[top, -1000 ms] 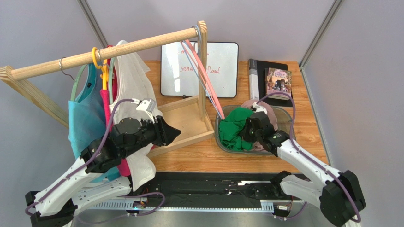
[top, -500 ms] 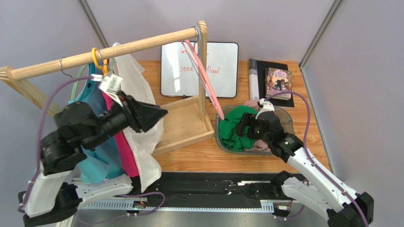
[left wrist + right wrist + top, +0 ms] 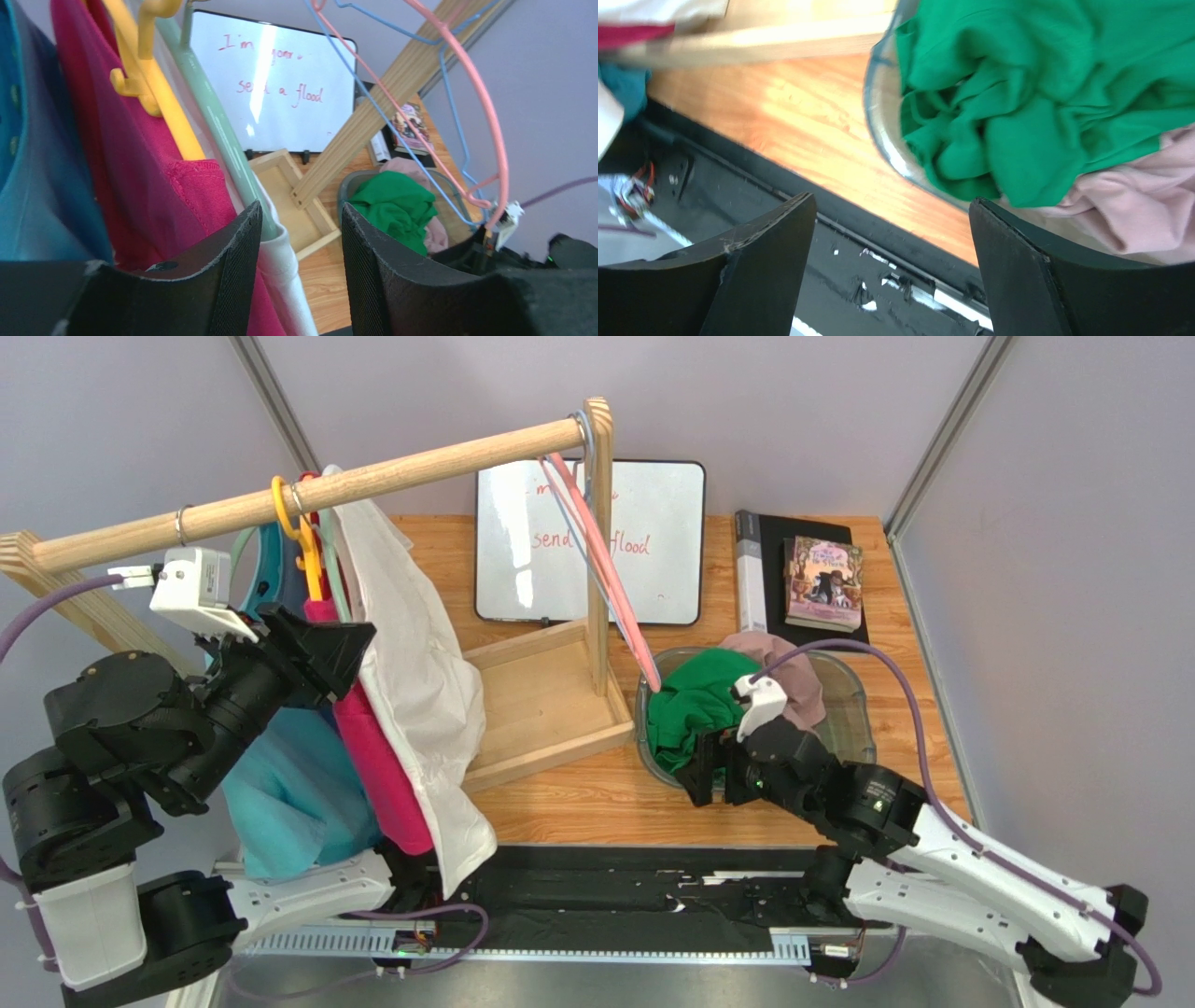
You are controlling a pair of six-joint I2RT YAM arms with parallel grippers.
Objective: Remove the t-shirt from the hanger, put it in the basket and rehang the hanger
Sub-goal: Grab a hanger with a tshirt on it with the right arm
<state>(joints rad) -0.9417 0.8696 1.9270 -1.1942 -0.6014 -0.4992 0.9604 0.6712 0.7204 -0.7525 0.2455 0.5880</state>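
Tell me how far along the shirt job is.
Done: a green t-shirt lies in the bin, and a pink hanger hangs bare on the rod. In hand: nothing; the right gripper is open at the bin's near edge, the left gripper open by the white shirt. Left: that, the magenta shirt and the teal shirt are not off yet.

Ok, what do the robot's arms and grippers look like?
The left arm and right arm have white links, chunky black joints and a looping purple cable each. The left gripper and right gripper have black wedge-shaped fingers; a small white box tops each wrist.
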